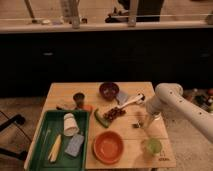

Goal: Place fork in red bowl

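Observation:
The red bowl [108, 147], wide, shallow and orange-red, sits near the table's front edge, right of the green tray. My gripper [141, 121] hangs from the white arm [167, 97] that comes in from the right. It is low over the table, right of the grapes and up and to the right of the red bowl. A thin pale streak [146, 131] lies on the table just below the gripper and may be the fork. I cannot make it out for sure.
A green tray [47, 157] at the left holds a white cup [70, 124], a grey sponge [75, 145] and a yellow piece [55, 148]. A dark bowl [108, 90], a white-handled utensil [129, 101], grapes [114, 113] and a green cup [152, 146] stand around the gripper.

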Controlling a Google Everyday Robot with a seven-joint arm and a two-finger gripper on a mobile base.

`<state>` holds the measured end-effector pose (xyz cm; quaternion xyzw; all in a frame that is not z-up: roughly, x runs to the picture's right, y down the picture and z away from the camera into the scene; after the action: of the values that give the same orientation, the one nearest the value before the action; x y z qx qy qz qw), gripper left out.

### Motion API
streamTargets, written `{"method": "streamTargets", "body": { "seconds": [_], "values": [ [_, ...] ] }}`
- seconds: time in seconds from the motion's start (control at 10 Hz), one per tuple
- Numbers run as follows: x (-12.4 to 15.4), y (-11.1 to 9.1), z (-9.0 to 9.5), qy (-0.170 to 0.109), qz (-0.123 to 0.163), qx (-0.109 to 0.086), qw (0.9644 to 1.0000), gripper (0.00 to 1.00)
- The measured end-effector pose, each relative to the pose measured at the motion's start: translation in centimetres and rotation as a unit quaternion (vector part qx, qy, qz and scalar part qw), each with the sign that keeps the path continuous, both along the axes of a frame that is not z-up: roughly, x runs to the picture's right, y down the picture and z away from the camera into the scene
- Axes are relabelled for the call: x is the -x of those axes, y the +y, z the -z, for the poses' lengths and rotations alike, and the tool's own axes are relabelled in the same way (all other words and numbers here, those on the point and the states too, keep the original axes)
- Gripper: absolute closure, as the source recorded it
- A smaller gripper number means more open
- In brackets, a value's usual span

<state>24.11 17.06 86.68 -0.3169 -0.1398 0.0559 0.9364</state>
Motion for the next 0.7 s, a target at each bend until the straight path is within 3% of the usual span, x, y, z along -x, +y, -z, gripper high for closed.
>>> {"method": "streamTargets", "body": {
  "seconds": [0.7],
  "values": [
    [-1.2,1.3,-0.7,0.006,-0.015,-0.001,0.9999,0.2]
  ]
}}
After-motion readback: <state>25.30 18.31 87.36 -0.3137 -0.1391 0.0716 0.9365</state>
